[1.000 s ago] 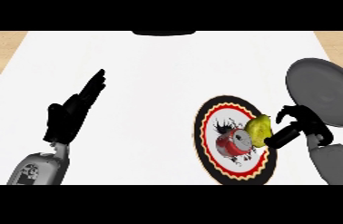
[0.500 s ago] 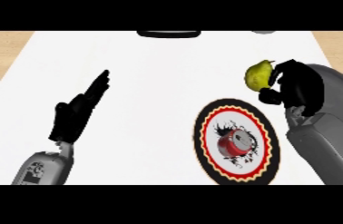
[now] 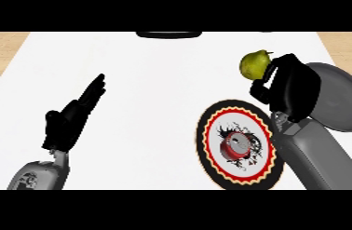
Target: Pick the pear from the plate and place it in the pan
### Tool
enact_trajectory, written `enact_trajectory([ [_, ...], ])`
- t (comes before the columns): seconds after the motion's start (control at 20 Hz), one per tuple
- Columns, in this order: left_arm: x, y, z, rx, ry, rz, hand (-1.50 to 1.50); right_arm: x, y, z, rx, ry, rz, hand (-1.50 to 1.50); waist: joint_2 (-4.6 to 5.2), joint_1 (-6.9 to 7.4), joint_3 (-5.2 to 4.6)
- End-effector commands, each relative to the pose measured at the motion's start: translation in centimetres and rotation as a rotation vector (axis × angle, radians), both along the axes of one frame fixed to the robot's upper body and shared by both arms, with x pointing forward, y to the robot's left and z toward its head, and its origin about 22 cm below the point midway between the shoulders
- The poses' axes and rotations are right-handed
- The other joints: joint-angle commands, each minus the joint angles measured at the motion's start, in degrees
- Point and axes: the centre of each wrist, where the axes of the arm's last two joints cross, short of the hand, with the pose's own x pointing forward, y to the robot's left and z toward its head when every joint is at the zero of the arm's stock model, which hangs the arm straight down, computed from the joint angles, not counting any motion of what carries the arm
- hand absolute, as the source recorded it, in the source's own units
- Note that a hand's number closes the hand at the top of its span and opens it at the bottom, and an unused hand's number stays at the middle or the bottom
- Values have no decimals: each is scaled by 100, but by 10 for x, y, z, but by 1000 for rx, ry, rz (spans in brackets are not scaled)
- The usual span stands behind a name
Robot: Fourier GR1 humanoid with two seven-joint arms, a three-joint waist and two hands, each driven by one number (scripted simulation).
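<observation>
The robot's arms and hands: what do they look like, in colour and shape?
Both forearms are smooth grey rounded shells, wide near the lower edge. The left forearm bears a small dark marking on its shell; the right forearm looks plain. Each ends in a matt black hand: the left hand has long slim fingers, the right hand looks blocky. No cables or sleeves show.

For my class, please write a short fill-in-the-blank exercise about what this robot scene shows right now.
1. The robot's right hand holds a yellow-green ____.
2. The plate with the red and black rim now carries no ____.
3. The left hand rests with its fingers ____.
4. The grey pan lies at the view's ____ edge.

Missing words: pear; fruit; straight; right
</observation>
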Motion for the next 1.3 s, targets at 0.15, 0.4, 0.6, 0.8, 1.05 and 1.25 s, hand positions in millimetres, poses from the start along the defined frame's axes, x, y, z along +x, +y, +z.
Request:
enact_trajectory([
  [0.15, 1, 9, 9, -16, -7, 14, 0, 10, -38, -25, 138, -102, -157, 150, 31, 0, 5],
  [0.4, 4, 7, -2, 11, -17, -2, 0, 32, -109, -54, 37, -109, -240, 150, 57, 33, 6],
  [0.6, 7, -6, 17, -13, -11, -13, 0, 22, -154, -67, 24, -136, -287, 150, 37, 4, 8],
  [0.8, 2, 2, 8, -3, -14, -14, 0, 40, -176, -88, 23, -111, -302, 150, 56, 86, 9],
  [1.05, 18, 1, 9, 3, -12, -11, 0, 42, -206, -97, 21, -107, -279, 150, 52, 45, 7],
  [1.25, 7, -9, 1, -12, 1, -28, 0, 42, -247, -76, 34, -147, -275, 150, 58, 64, 10],
])
